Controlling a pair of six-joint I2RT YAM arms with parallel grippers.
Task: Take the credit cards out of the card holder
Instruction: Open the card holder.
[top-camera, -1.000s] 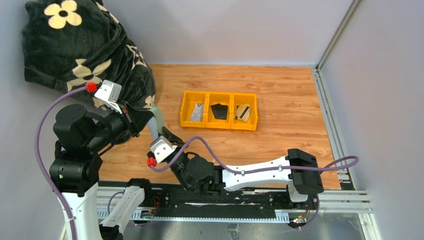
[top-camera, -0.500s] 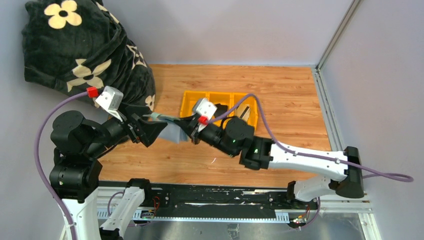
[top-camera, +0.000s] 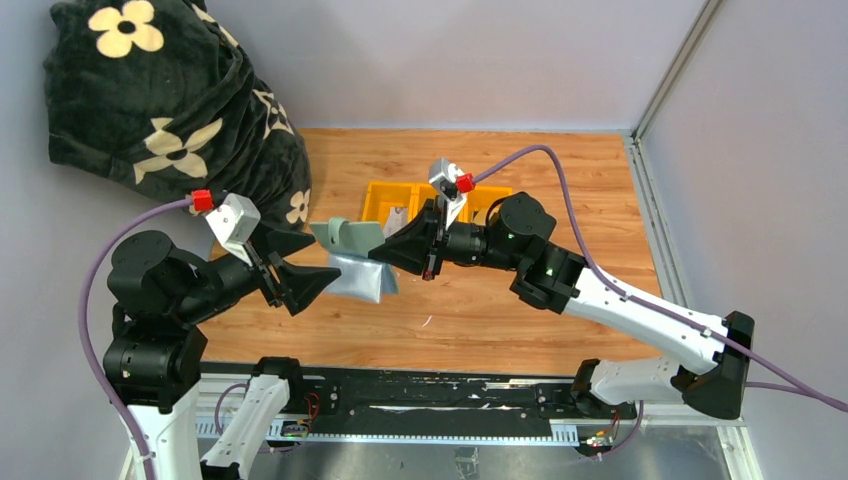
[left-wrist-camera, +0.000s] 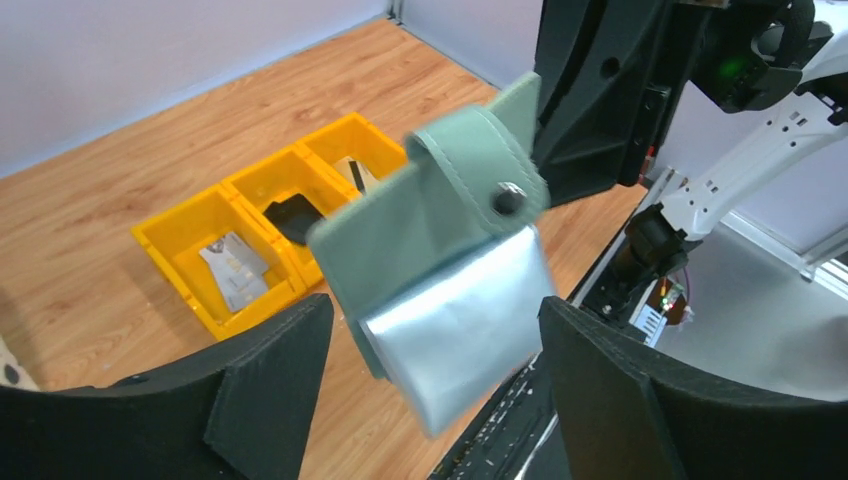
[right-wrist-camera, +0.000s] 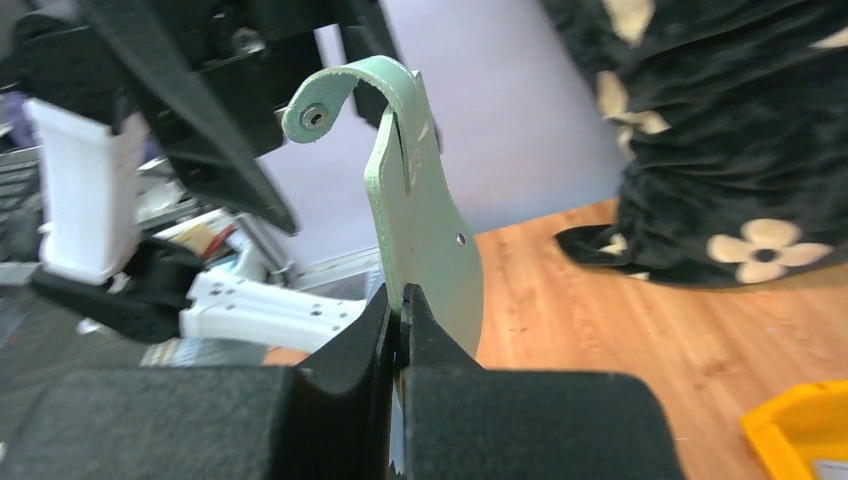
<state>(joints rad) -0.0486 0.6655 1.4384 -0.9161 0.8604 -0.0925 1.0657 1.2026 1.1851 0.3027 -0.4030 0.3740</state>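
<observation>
One card holder is held above the table, its 3 o'clock edge clamped in the right claw. The left claw is spread wide around its 9 o'clock end, untouched. Three cards are seen in one yellow tray at 1 o'clock, partly hidden by the right arm. One flowered blanket is heaped at 10 o'clock.

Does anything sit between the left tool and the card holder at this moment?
Nothing visible does. The left tool is open and faces the card holder directly, with only air between them. The right tool, shut on its edge, holds it up from the far side, out of the left tool's path.
</observation>
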